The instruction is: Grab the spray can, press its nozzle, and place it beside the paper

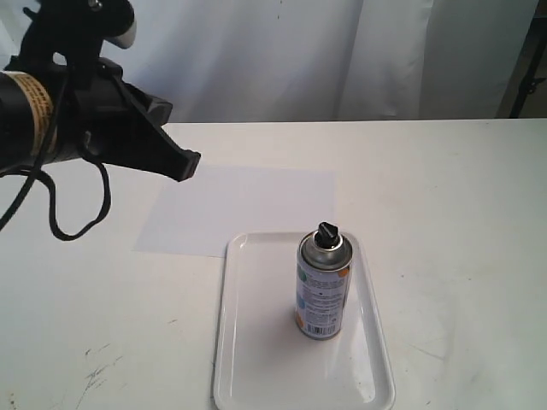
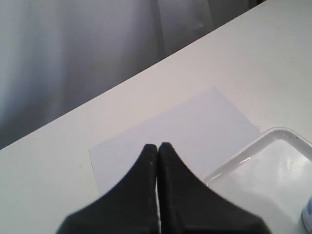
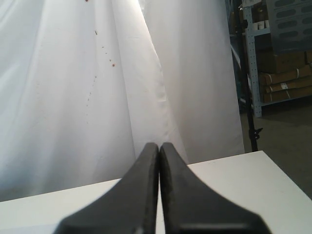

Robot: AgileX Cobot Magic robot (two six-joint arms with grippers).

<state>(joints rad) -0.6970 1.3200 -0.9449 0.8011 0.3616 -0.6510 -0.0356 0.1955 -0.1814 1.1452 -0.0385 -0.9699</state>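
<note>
The spray can (image 1: 322, 292) stands upright on a glossy white tray (image 1: 256, 359) near the table's front, its black nozzle (image 1: 326, 232) on top. Only a sliver of the spray can (image 2: 307, 217) shows in the left wrist view. The paper (image 1: 239, 207) lies flat just behind the tray, and the paper (image 2: 190, 131) fills the middle of the left wrist view. My left gripper (image 1: 188, 164) hovers shut and empty above the paper's left edge; its tips (image 2: 158, 146) touch. My right gripper (image 3: 159, 145) is shut, empty, and outside the exterior view.
The tray's rim (image 2: 243, 156) shows beside the paper. White curtains (image 1: 342, 51) hang behind the white table (image 1: 461, 213). Metal shelving with boxes (image 3: 282, 73) stands beyond the table's far corner. A black cable (image 1: 81, 222) loops below the left arm.
</note>
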